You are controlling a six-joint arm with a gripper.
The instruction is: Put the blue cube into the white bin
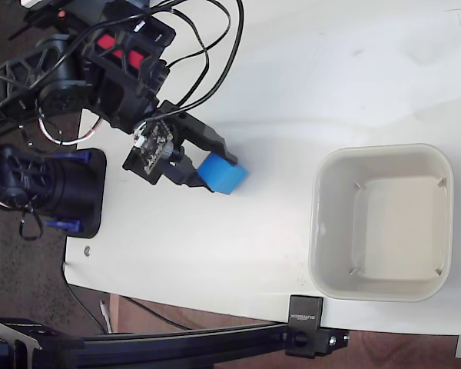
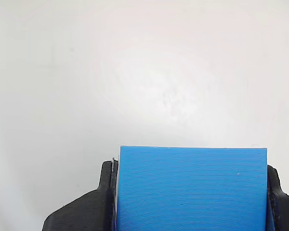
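Observation:
The blue cube (image 1: pixel 222 174) is held between the two black fingers of my gripper (image 1: pixel 212 162), left of centre in the fixed view. It is shut on the cube. In the wrist view the blue cube (image 2: pixel 191 188) fills the lower middle, with a black finger (image 2: pixel 89 211) pressed against each side. The white bin (image 1: pixel 381 221) sits at the right of the fixed view, its hollow empty, well apart from the cube. Whether the cube rests on the table or hangs just above it I cannot tell.
The black arm with red parts and looping cables (image 1: pixel 100 61) occupies the upper left. A black base (image 1: pixel 54 192) stands at the table's left edge. A black clamp and rail (image 1: pixel 307 327) run along the table's front edge below the bin. The white tabletop (image 1: pixel 330 69) stretches behind.

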